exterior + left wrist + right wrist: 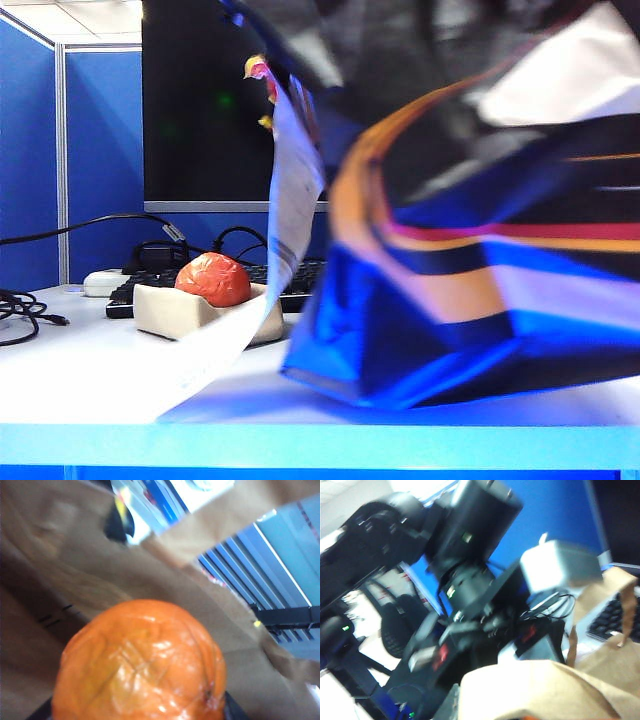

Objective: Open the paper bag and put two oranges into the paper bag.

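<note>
Nearest the camera: large crinkled glossy paper bag, black and blue with orange, pink and white stripes, blurred; it fills the right and near part of the exterior view and rests on the white table. A white printed flap hangs down its left side.
Bag interior: plain brown paper, seen in both wrist views; mouth judged open.
First orange: round shiny orange fruit with ribbed skin, in the left wrist view, with brown bag wall behind and around it; judged inside the mouth of the bag.
Left gripper: fingers barely in frame; dark parts show at either side under the fruit. Judged clamped on this orange, jaws wide.
Second orange: same kind of fruit, lying in the low cream tray, left of the bag, well apart from it.
Right gripper: own fingers not visible; fingers together, and brown bag edge lies close in front of its camera. What they pinch, cannot tell; likely the bag rim. The dark arm in that view is the left arm.
Step in hand: lowering first orange into bag.
Next move calls for: release inside the bag, withdraw clear of the rim, then fetch the tray orange.
Surroundings: black keyboard, cables and dark monitor behind the tray.
In the way: hanging flap between bag mouth and tray; slack bag walls may fold in.
</note>
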Robot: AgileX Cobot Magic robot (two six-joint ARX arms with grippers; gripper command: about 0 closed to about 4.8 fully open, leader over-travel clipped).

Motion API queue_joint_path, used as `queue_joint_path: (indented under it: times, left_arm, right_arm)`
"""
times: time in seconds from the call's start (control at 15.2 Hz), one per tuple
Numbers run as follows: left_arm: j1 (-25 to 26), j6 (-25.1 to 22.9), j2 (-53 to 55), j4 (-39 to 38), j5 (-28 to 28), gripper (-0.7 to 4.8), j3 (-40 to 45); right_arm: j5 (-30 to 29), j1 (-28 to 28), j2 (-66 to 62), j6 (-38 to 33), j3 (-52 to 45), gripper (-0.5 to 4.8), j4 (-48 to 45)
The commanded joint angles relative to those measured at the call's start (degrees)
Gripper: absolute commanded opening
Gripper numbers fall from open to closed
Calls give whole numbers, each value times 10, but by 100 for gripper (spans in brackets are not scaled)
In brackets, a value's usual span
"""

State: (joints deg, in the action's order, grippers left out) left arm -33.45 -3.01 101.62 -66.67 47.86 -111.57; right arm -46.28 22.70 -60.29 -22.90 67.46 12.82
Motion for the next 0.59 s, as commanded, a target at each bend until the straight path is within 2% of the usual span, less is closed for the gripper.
queue_joint_path:
  times: [0.07, 0.13, 0.2, 0.26, 0.33, 0.59]
  left_arm:
    - [-7, -9, 3, 6, 10, -5, -1]
    - [-6, -9, 3, 11, 9, -3, -1]
    - [-6, -7, 3, 13, 9, 59, -2]
    - [-6, 4, 3, 12, 9, 291, -2]
    - [-6, 5, 3, 11, 9, 479, -2]
    - [-6, 5, 3, 13, 9, 479, -3]
  right_arm:
    - [3, 0, 2, 5, 3, -1, -10]
    - [3, 0, 2, 6, 3, -1, -10]
    - [3, 0, 2, 7, 3, -1, -10]
    - [3, 0, 2, 8, 3, -1, -10]
    - [4, 0, 2, 9, 3, -1, -10]
    - [35, -1, 2, 25, 3, -1, -5]
